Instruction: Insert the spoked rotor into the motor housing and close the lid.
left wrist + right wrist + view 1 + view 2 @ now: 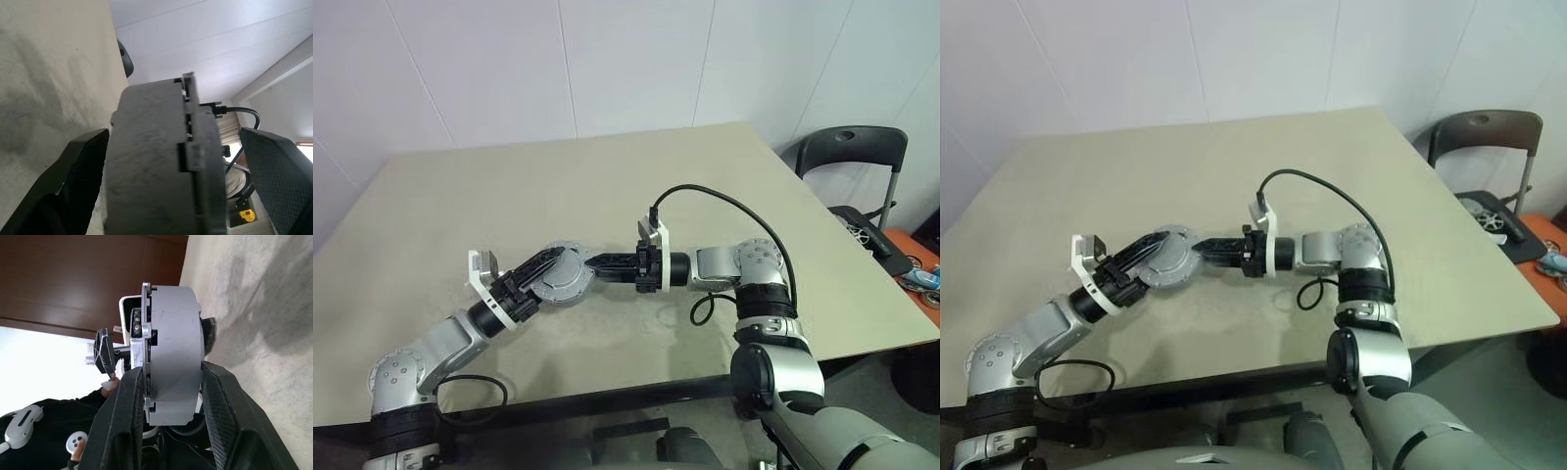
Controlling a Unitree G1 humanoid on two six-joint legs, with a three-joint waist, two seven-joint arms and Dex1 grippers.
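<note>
No readable brand, label or writing on anything in view.

Count: one round silver-grey metal motor housing (564, 277), held flat above the beige tabletop (607, 186), nearer its front edge than its back and left of centre. From the head views it's a thick grey disc with a thin silver flange on one face; I can't see the windings, the rotor or the lid separately, so I can't tell what sits inside it.

My right gripper (599, 265) comes in level from the right, and its two black fingers are clamped across the thickness of the housing. In the right wrist view one finger (122, 421) presses the flanged face and the other sits on the plain grey face of the housing (173, 352). Firm pinch, jaws about as wide as the disc is thick.

My left gripper (546, 266) reaches in from the left, straddling the housing's opposite side. In the left wrist view the housing (156, 161) lies between the jaws: one black finger (73, 181) is close against its plain face, the other is well clear of the flanged side with open space between. So the left is wide open, not gripping.

Elsewhere: one dark chair (852, 157) past the tabletop's right edge, and one person in dark clothing (58, 431) in the right wrist view.
</note>
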